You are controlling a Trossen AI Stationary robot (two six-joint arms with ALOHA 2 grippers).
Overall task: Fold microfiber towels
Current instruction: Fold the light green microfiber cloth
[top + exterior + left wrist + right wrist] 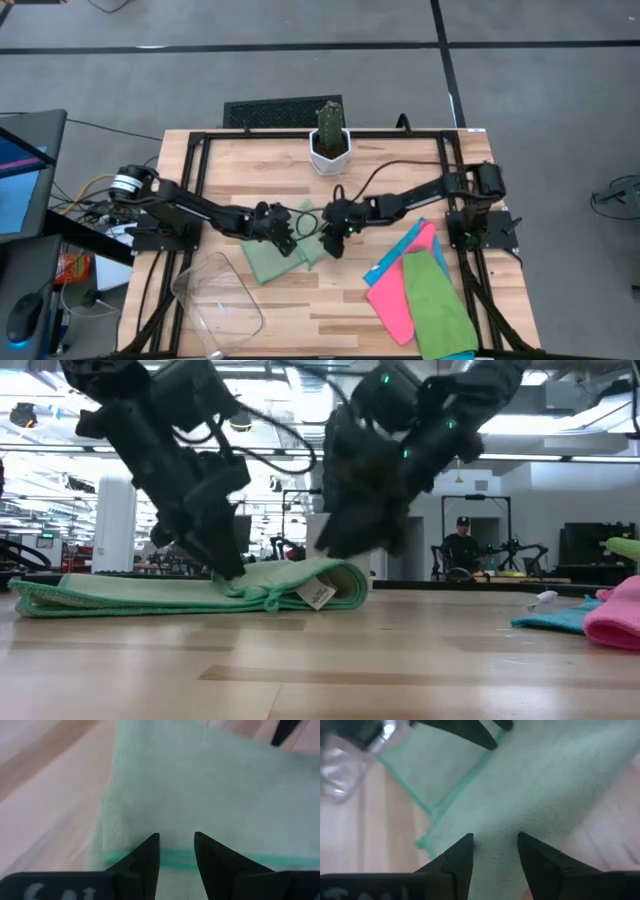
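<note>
Light green microfiber towel (272,258) is lying partly folded near the middle of the desk (270,165), its doubled edge rolled over with a white tag showing in the low view. Left gripper (283,233) is moving just above the towel, fingers (145,862) narrowly parted with nothing between them. Right gripper (331,242) is hovering at the folded edge, fingers (457,862) spread apart over the cloth, gripping nothing. Pink, green and blue towels (420,290) are piled toward the desk's right front corner. Clear plastic bin (215,300) is sitting at the left front.
</note>
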